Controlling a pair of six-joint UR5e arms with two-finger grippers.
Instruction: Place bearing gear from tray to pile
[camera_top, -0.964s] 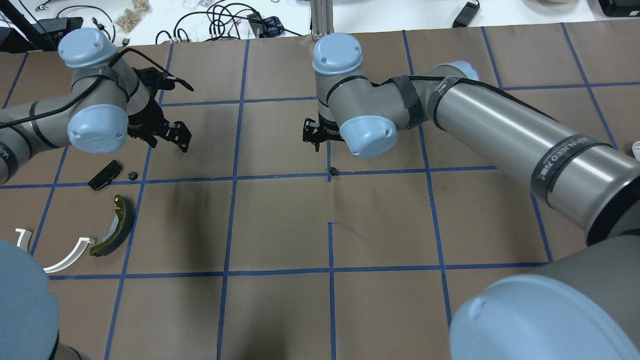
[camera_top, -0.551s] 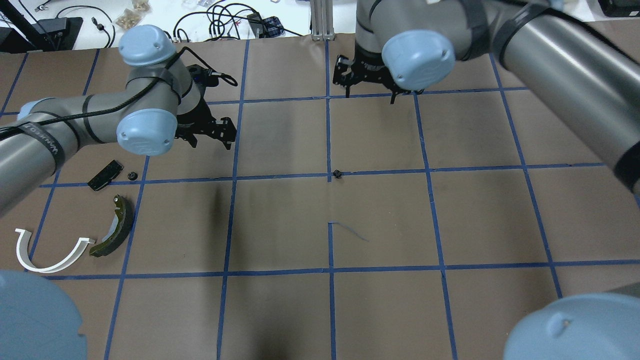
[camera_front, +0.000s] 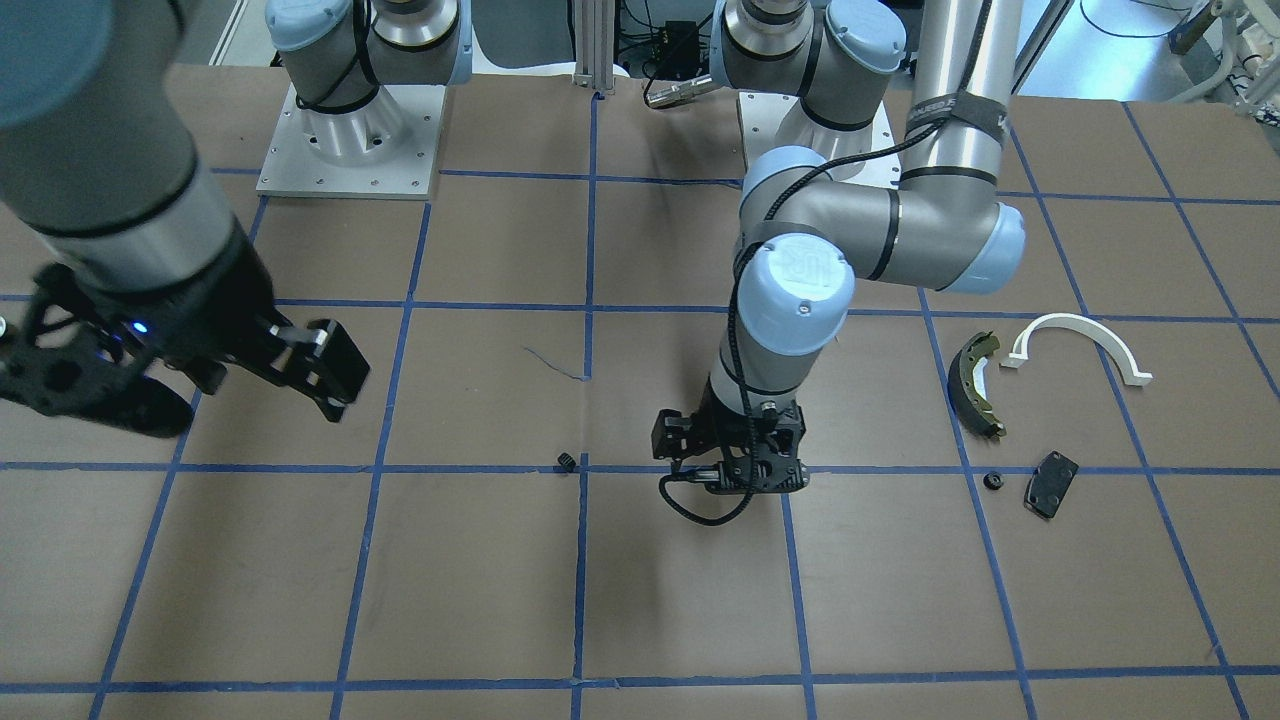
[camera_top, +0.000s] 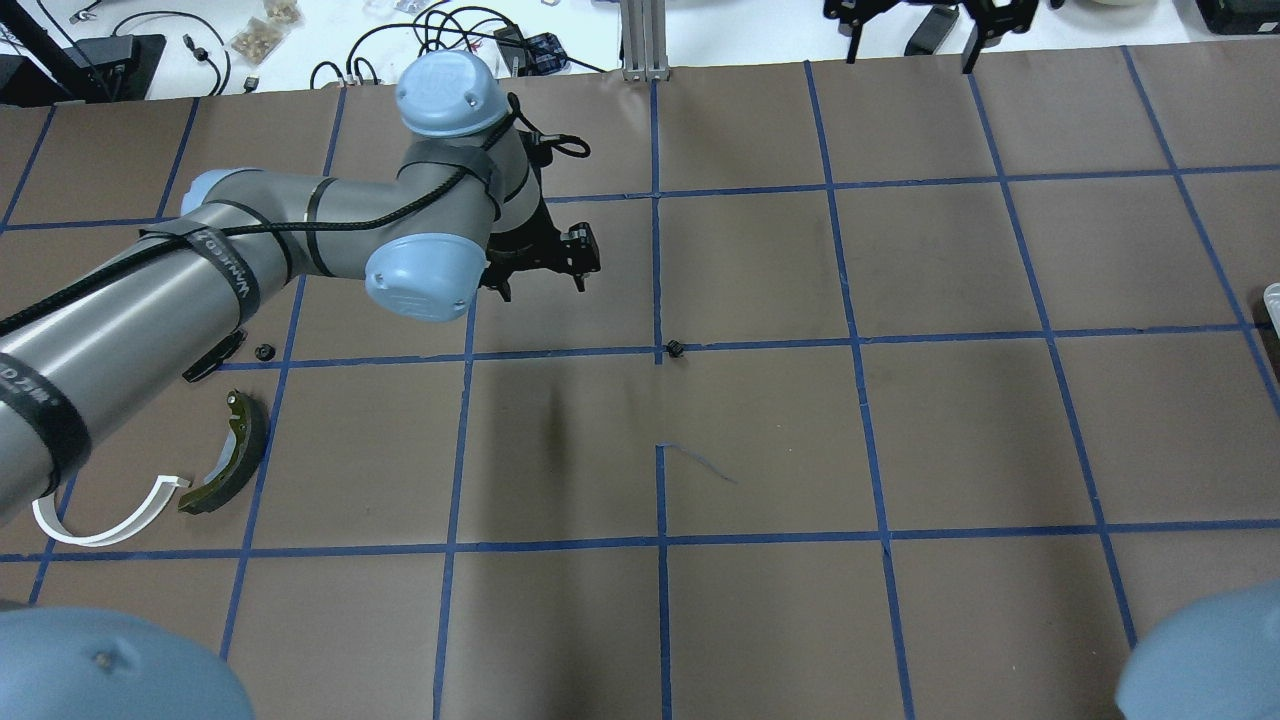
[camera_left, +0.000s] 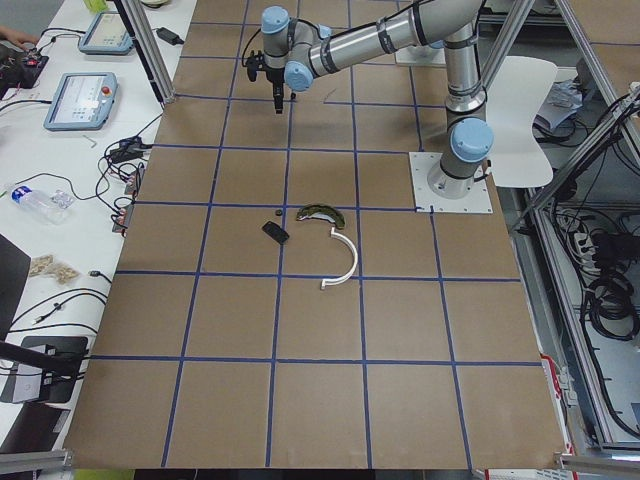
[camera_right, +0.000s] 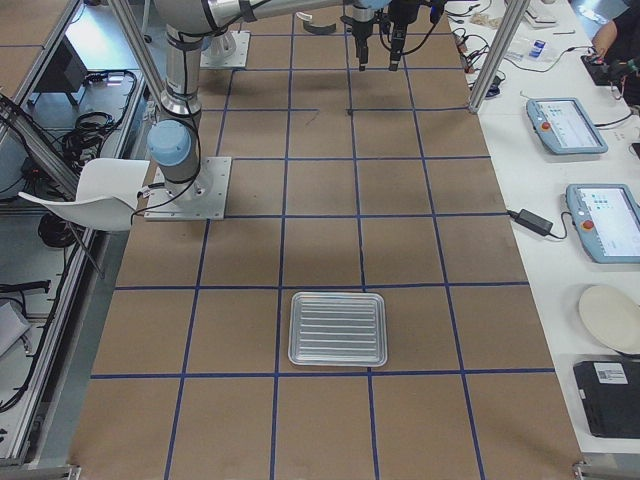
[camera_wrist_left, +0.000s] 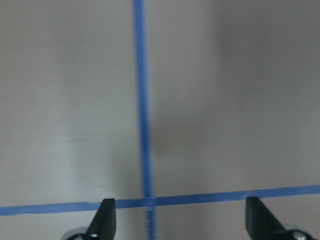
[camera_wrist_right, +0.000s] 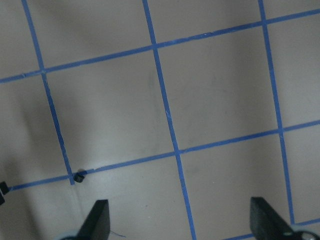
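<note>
Overhead exterior: hovering left of small black round bearing gear (camera_top: 676, 348) lying mid-table on blue tape crossing (camera_top: 658, 353), with left gripper (camera_wrist_left: 182, 218) gaping wide, empty; right gripper (camera_wrist_right: 181, 220) wide too. Seemingly fetching; next needing centring, lowering, closing.

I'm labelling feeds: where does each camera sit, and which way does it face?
Front-facing: across the table, facing the robot; left arm, small black part.
Overhead: behind the robot, looking forward; left arm, same part.
Exterior left: table's left end; pile, left arm.
Exterior right: right end; tray, right arm.
Left wrist: down on tape; left gripper.
Right wrist: down; right gripper, same part.
</note>
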